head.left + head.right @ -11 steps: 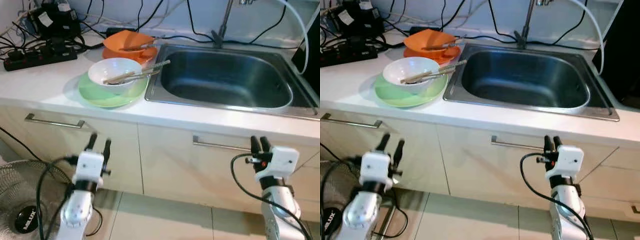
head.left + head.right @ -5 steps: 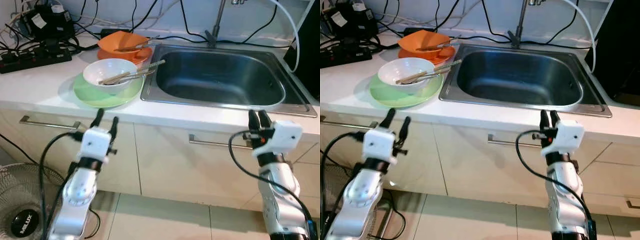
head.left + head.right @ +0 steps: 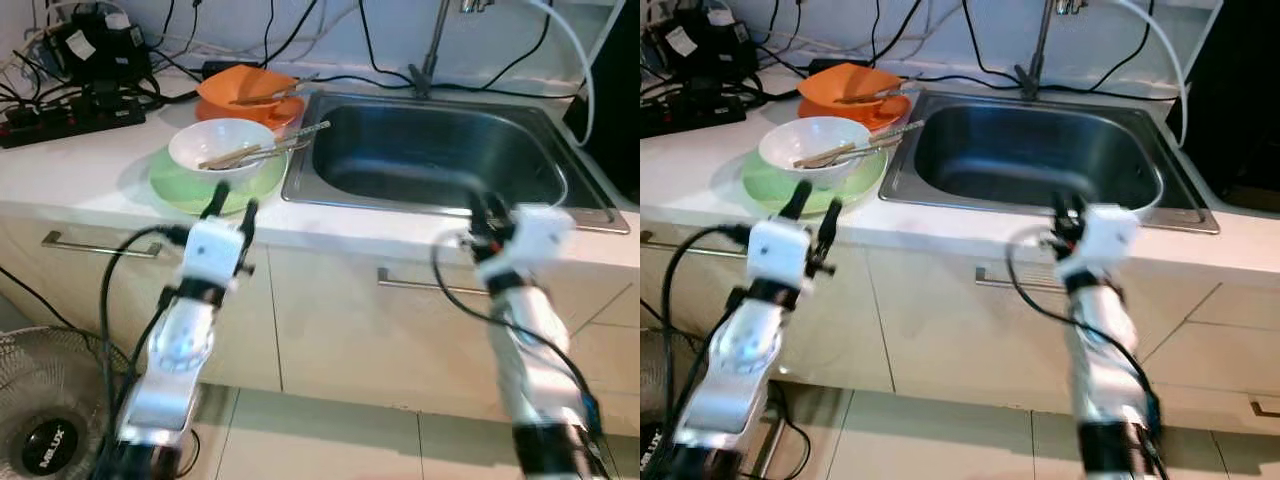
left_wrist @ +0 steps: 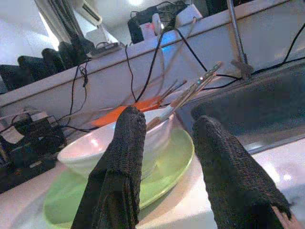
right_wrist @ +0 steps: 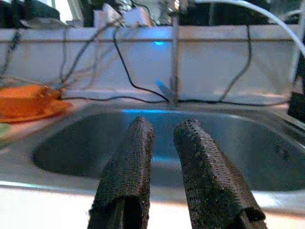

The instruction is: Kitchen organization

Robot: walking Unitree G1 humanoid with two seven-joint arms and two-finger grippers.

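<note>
We are holding the left pincer (image 3: 230, 203), fingers apart, near the white bowl (image 3: 220, 147); right pincer (image 5: 161, 167), slightly parted, facing the sink (image 3: 440, 150)

Left gripper (image 3: 811, 203) stands open just before the green plate (image 3: 855, 185); right gripper (image 3: 1068, 212) is at the sink (image 3: 940, 195) front rim.

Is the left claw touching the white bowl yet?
Apart. In the left wrist view, both fingers are open with the white bowl and green plate lying beyond them; the left eye view shows the left claw short of the plate.
</note>
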